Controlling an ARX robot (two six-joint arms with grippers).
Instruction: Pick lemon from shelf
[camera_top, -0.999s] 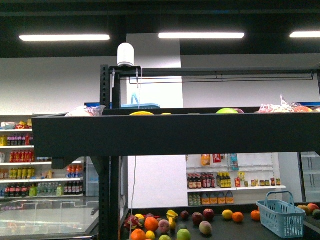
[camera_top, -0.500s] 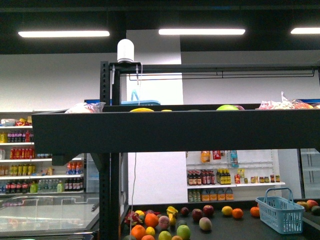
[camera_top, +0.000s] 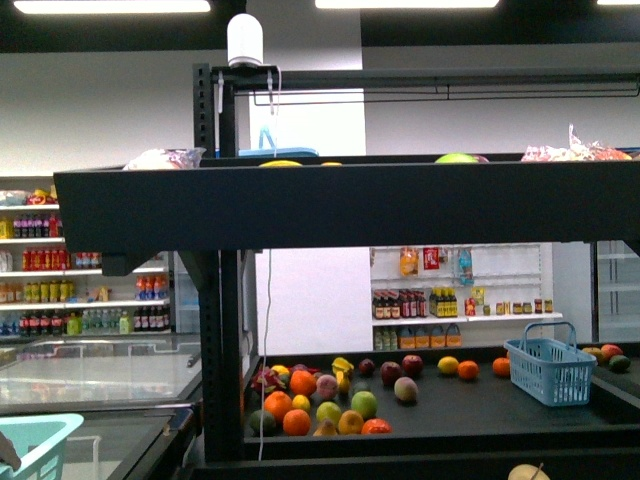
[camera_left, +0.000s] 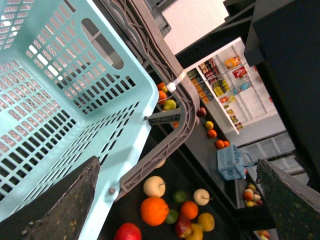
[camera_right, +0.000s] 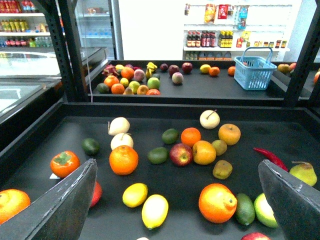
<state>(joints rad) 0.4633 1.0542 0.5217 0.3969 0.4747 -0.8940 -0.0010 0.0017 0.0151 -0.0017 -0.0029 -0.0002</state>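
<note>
Since the earlier frame the front view has dropped: the upper tray of the black shelf (camera_top: 300, 205) sits higher in frame, more of the fruit tray below shows, and a teal basket (camera_top: 35, 445) corner enters at lower left. Lemon (camera_right: 155, 210) lies on the near dark tray, just beside a second yellow oval fruit (camera_right: 135, 194) and near an orange (camera_right: 123, 159). Right gripper (camera_right: 176, 165) hangs above this tray, fingers wide apart, holding nothing. Left gripper (camera_left: 176, 162) fingers also apart; the basket's grey handle (camera_left: 150, 166) runs between them, contact unclear.
</note>
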